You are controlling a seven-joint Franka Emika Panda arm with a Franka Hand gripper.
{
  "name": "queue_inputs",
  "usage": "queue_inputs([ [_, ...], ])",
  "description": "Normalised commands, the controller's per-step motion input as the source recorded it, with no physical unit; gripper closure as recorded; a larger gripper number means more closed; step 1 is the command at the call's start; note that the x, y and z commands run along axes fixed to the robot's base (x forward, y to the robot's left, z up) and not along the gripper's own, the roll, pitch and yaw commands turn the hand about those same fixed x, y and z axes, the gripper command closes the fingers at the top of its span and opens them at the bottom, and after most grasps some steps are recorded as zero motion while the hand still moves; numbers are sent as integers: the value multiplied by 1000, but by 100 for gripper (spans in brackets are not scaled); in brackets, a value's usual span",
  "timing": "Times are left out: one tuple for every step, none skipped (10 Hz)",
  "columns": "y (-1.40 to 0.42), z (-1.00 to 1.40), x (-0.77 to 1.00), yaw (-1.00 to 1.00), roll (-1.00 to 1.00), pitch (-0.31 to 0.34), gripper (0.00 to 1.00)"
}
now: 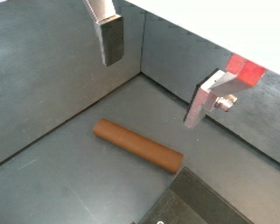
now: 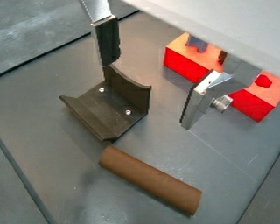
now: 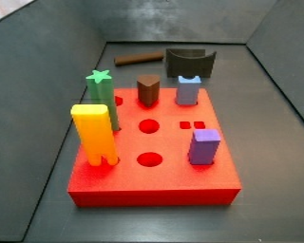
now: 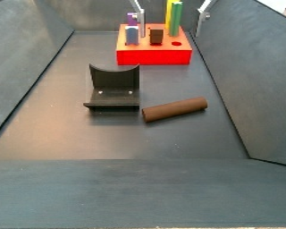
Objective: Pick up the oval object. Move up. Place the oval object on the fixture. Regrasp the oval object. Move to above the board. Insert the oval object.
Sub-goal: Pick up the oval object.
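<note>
Grey matte floor carries the oval object [image 2: 150, 181], a smooth brown rod lying flat beside the dark notched fixture [image 2: 108, 108]. No writing shows. Overhead, the tool [image 2: 154, 77] hangs open and empty, near the glossy red board [image 2: 247, 102].

Even soft lighting, faint shadows, sharp focus, no glare

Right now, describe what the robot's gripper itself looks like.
In both wrist views the gripper shows two flat silver metal finger plates. One finger carries a dark rectangular pad on its face. The other finger is bare bright metal with a small round bolt head on its side. No cables or markings show.
</note>
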Motion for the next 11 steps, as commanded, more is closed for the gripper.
queue_inputs([
  [91,0,-403,-400,-10,-130,0],
  [69,-209,71,-923,0,-31,0],
  [20,-226,100,-991,0,-26,0],
  [43,-143,157,-931,-49,-74,0],
  [46,-117,186,-900,-83,-97,0],
  [29,-160,160,-923,-64,-79,0],
  [14,-229,137,-954,-40,-44,0],
  [14,-317,111,-983,-16,-17,0],
  [9,-343,146,-963,-54,-40,0],
  [0,-414,174,-914,-109,-81,0],
  [69,-666,0,-729,-157,-101,0],
])
